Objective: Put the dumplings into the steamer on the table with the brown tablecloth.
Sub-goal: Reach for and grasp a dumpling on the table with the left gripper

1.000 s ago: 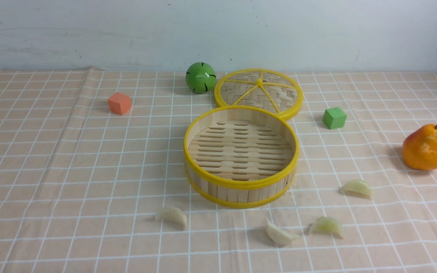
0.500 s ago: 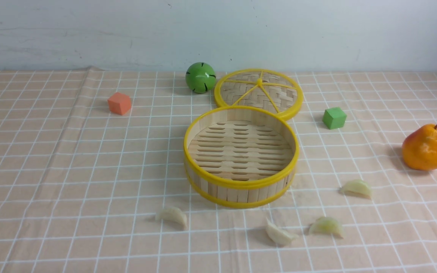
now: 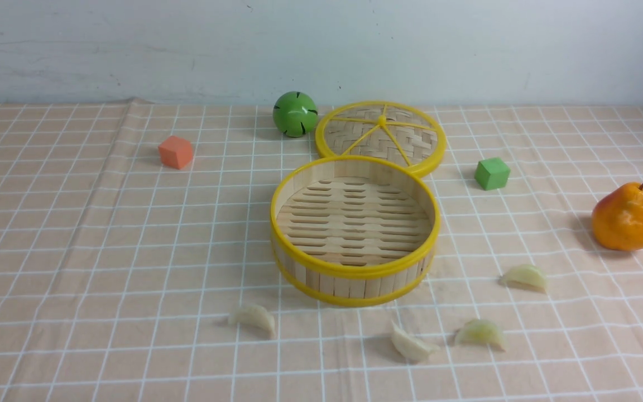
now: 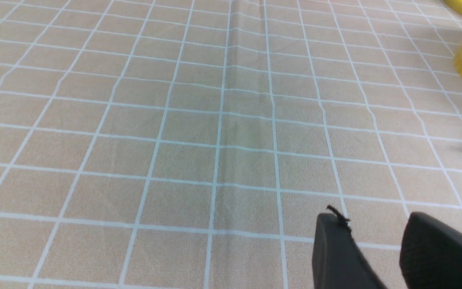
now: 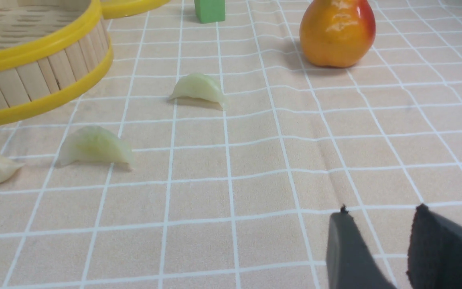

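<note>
- Jaws stand apart on my left gripper (image 4: 371, 218) and right gripper (image 5: 381, 210). Both are bare, with matte, creased cloth (image 5: 231, 200) showing through each gap.
- Step in hand, as I judge it, is the first pick, since all four dumplings lie on the table (image 3: 48, 251) and none in the steamer (image 3: 355, 272).
- My right gripper faces three of them. The near dumpling (image 3: 411, 343) and the middle dumpling (image 5: 94, 146) lie just before the steamer, and the far dumpling (image 5: 199, 87) lies toward the pear (image 5: 337, 32).
- The left dumpling (image 3: 253, 318) lies apart on the other side and suits my left arm better.
- To do it well, I should come straight down, span the crescent's narrow width and close gently. The skins look smooth and slightly translucent, so probably slippery.
- The cloth ripples here, so I should stop just short of it or risk pinching a fold.
- After that I should lift above the glossy yellow rim before crossing, then release low over the slotted bamboo floor.
- The steamer's walls are upright pale slats between two yellow hoops.
- Farther back sit a green cube (image 3: 492, 173) and an orange cube (image 3: 176, 152), both matte and sharp-edged.
- Farthest are the flat woven lid (image 3: 380, 134), touching the steamer, and a shiny green ball (image 3: 295, 114).
</note>
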`<state>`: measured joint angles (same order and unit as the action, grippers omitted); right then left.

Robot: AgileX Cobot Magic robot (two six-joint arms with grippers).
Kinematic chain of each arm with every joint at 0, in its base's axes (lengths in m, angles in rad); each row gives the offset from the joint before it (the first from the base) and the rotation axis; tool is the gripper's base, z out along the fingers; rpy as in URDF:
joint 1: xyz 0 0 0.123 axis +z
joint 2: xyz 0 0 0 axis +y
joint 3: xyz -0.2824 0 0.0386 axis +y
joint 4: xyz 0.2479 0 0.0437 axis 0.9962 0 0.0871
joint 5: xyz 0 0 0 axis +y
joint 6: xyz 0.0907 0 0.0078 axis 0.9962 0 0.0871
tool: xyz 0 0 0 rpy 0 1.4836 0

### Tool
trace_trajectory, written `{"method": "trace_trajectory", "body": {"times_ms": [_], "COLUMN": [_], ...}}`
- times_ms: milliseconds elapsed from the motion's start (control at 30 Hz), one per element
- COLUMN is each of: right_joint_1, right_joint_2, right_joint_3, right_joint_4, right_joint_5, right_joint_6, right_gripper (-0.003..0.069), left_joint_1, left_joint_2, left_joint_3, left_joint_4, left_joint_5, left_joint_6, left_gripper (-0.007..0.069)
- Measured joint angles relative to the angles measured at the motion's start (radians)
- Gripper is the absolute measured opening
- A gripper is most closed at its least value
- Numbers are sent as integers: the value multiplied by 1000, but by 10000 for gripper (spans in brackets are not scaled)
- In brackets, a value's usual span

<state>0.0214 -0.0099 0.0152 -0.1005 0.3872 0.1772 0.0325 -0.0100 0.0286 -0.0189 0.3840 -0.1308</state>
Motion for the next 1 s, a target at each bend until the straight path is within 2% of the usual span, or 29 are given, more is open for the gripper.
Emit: {"method": "trace_trajectory", "body": {"times_ms": [133,233,267,300,333,367,400,433,467,500,600,767,833,867,900,933,1000], "right_joint_1": [0,0,0,0,0,0,0,0,0,0,0,0,0,0,0,0,0], "right_joint_2": [0,0,0,0,0,0,0,0,0,0,0,0,0,0,0,3,15], "right_joint_3": [0,0,0,0,4,7,8,9,9,9,9,9,-5,-8,-50,-82,-126], "right_joint_4": [73,179,323,342,530,614,655,792,805,876,911,923,930,930,932,932,928], "right_joint_5": [0,-3,-3,-3,-4,-4,-4,-3,-3,-7,-15,-38,-17,-14,17,29,34], "right_joint_6": [2,26,80,80,171,208,216,273,278,291,283,177,78,69,-17,-64,-109], "right_gripper": [239,239,239,239,239,239,239,239,239,239,239,239,239,239,239,239,239], "left_joint_1": [0,0,0,0,0,0,0,0,0,0,0,0,0,0,0,0,0], "left_joint_2": [0,0,0,0,0,0,0,0,0,0,0,0,0,0,0,0,9], "left_joint_3": [0,0,0,0,0,0,0,0,0,0,0,-14,-86,-101,-167,-212,-258], "left_joint_4": [7,-91,-226,-272,-478,-597,-620,-784,-784,-862,-904,-987,-992,-992,-991,-987,-975], "left_joint_5": [-21,-73,-118,-123,-162,-178,-178,-196,-198,-205,-211,-143,-63,-50,5,41,81], "left_joint_6": [2,-58,-164,-197,-341,-423,-437,-530,-530,-554,-537,-481,-349,-334,-188,-111,-48], "left_gripper": [238,238,238,238,238,238,238,238,238,238,238,238,238,238,238,234,224]}}
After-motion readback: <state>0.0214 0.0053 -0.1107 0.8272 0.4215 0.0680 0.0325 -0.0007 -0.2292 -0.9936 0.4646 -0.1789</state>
